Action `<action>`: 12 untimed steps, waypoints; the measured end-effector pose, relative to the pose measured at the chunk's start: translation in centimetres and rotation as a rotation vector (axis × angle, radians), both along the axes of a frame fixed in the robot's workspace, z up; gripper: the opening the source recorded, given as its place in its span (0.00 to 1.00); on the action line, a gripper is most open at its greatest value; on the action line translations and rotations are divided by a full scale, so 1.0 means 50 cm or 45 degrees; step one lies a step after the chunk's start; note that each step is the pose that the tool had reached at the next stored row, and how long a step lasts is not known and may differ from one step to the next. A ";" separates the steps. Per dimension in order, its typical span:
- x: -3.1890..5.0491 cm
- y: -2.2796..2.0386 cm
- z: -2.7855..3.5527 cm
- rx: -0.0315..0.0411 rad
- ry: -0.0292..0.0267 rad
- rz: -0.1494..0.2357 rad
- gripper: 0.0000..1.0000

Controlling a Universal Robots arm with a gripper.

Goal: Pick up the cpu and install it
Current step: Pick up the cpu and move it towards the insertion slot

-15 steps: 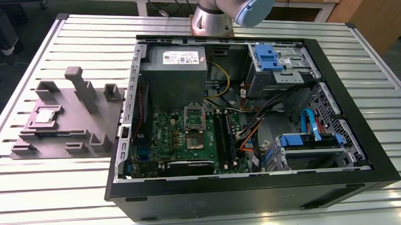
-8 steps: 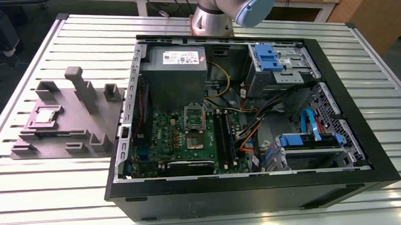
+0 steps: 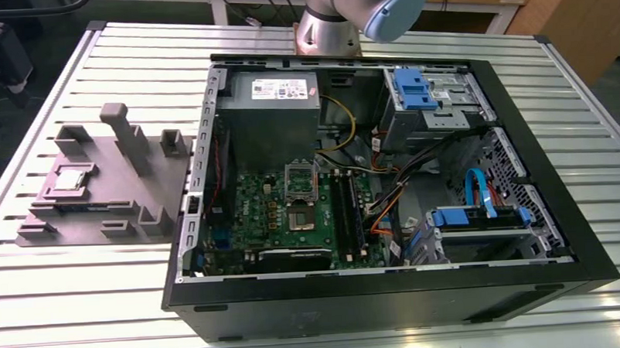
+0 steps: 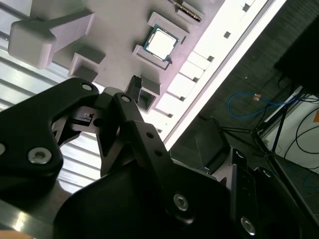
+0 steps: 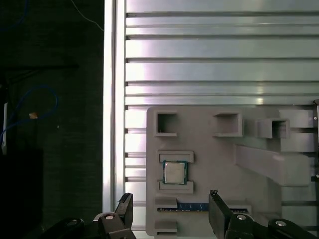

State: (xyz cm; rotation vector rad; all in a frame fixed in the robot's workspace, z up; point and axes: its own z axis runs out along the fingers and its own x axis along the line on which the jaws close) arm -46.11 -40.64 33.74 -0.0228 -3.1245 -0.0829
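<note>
The cpu (image 3: 71,179) lies flat in a recess of the grey plastic tray (image 3: 105,221) at the exterior view's left, shiny side up. In the first wrist view the cpu (image 5: 175,173) sits on the tray (image 5: 214,164) well below my gripper (image 5: 169,200). Its two black fingers stand wide apart, open, with nothing between them. The second wrist view shows the cpu (image 4: 160,42) beyond one black fingertip (image 4: 134,83). The green motherboard (image 3: 338,219) lies inside the open computer case, and its metal-framed socket (image 3: 299,214) is uncovered.
The black computer case (image 3: 397,295) lies on its side on the slatted aluminium table (image 3: 88,305), holding a power supply (image 3: 271,94), blue drive brackets (image 3: 415,89) and loose cables. Upright posts (image 3: 123,134) rise from the tray. The table edge (image 5: 109,99) borders dark floor.
</note>
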 end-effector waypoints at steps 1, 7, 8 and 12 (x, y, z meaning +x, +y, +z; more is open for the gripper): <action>0.000 -0.0001 -0.001 0.0000 0.0001 0.002 0.71; 0.008 -0.0004 -0.024 0.0000 0.0002 0.003 0.71; 0.010 -0.0004 -0.026 0.0000 0.0001 0.003 0.71; 0.011 -0.0003 -0.028 0.0000 0.0001 0.002 0.71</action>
